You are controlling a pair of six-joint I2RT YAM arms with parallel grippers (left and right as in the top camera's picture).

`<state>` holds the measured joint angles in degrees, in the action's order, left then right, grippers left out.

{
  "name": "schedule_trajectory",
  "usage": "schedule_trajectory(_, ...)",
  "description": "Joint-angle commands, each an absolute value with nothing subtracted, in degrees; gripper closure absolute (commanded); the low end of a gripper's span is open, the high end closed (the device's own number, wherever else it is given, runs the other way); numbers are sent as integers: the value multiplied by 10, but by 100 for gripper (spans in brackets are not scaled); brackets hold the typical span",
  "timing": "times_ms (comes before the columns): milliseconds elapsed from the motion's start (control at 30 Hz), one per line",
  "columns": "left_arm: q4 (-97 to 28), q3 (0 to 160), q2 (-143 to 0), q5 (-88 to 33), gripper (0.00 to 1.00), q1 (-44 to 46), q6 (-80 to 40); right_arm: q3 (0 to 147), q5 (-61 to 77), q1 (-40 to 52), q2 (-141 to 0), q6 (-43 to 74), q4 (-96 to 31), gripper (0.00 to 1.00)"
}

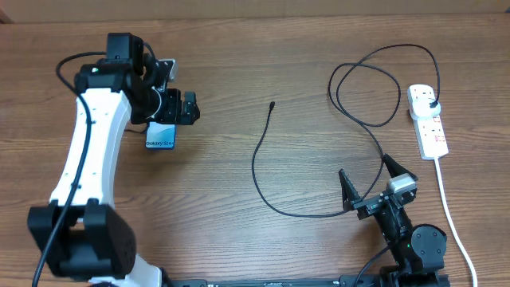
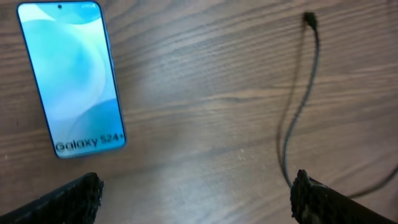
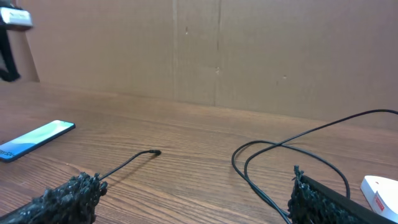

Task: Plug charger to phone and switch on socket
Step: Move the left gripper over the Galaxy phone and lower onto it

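Opening step: nothing is grasped. The socket (image 1: 428,121) is shown at the right of the table (image 1: 223,239), and the phone (image 1: 161,134) flat at left, just beside the left gripper (image 2: 196,183), which is spread wide like the right gripper (image 1: 364,166). The charger (image 1: 254,159) tip, lying mid-table, is judged to need pinching next.
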<state>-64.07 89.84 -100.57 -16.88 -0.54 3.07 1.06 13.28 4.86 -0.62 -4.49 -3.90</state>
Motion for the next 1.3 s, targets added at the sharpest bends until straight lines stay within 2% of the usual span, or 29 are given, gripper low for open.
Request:
schedule_trajectory(0, -620, 912, -1034, -118, 1, -11, 27, 4, 134, 48, -2, -44, -36, 0)
schedule_trajectory(133, -586, 912, -1077, -39, 0, -11, 25, 4, 134, 48, -2, -44, -36, 0)
schedule_trajectory(300, -562, 912, -1133, 1, 0, -12, 31, 4, 134, 48, -2, -44, -36, 0)
schedule_trajectory(633, -539, 912, -1215, 22, 0, -12, 62, 4, 134, 48, -2, -44, -36, 0)
schedule_trajectory(1167, -493, 911, -1235, 32, 0, -23, 62, 4, 134, 48, -2, -44, -36, 0)
schedule_trajectory(1267, -489, 911, -1235, 31, 4, -23, 62, 4, 134, 48, -2, -44, -36, 0)
